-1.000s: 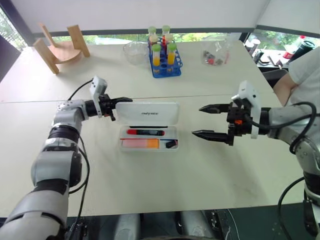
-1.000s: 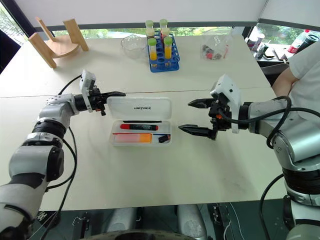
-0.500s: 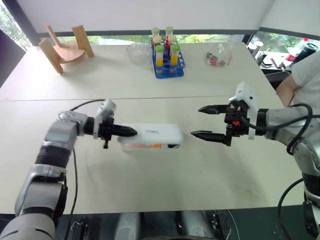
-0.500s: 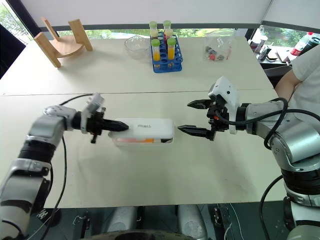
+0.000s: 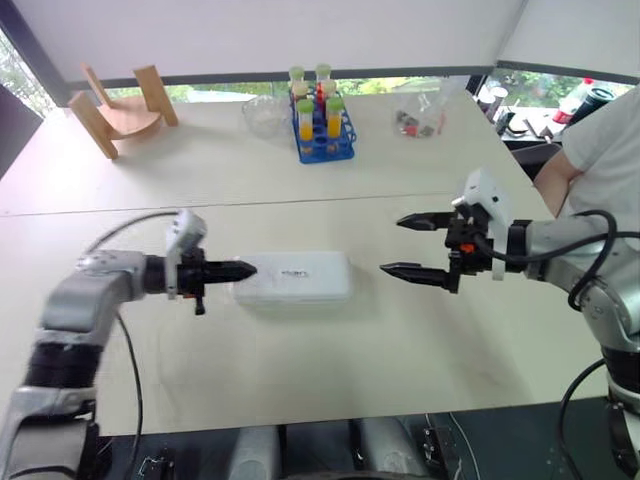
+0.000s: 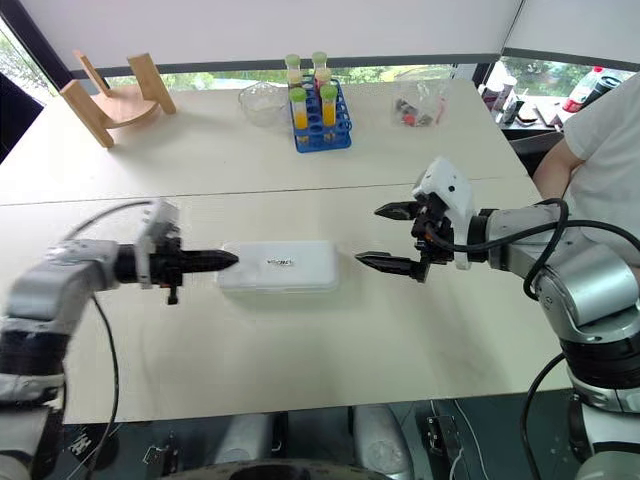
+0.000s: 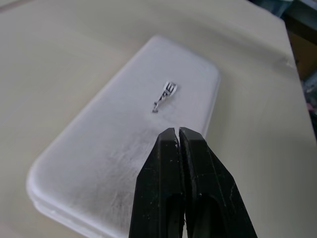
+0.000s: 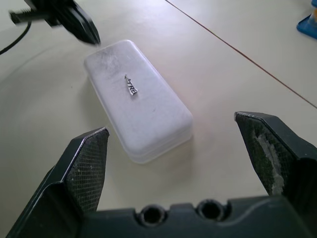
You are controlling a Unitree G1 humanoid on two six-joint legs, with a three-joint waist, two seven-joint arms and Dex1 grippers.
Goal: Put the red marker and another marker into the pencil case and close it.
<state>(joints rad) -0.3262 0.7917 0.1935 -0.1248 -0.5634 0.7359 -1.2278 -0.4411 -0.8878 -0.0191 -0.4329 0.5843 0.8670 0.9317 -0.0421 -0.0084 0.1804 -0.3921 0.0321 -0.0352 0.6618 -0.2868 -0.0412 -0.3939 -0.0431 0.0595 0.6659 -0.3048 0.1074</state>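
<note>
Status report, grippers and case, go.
Left gripper shut, tips at white rectangular plastic pencil case. Right gripper open, off its other end. Lid down. Nothing blocking.

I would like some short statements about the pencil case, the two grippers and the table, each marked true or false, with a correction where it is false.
1. The pencil case lies with its lid down. True.
2. The left gripper is open. False: its fingers are pressed together.
3. The right gripper holds the pencil case. False: it is open and stands apart from the case, with bare table between.
4. A blue rack of tubes stands at the far side of the table. True.
5. The left gripper's tip is at the case's end. True.
</note>
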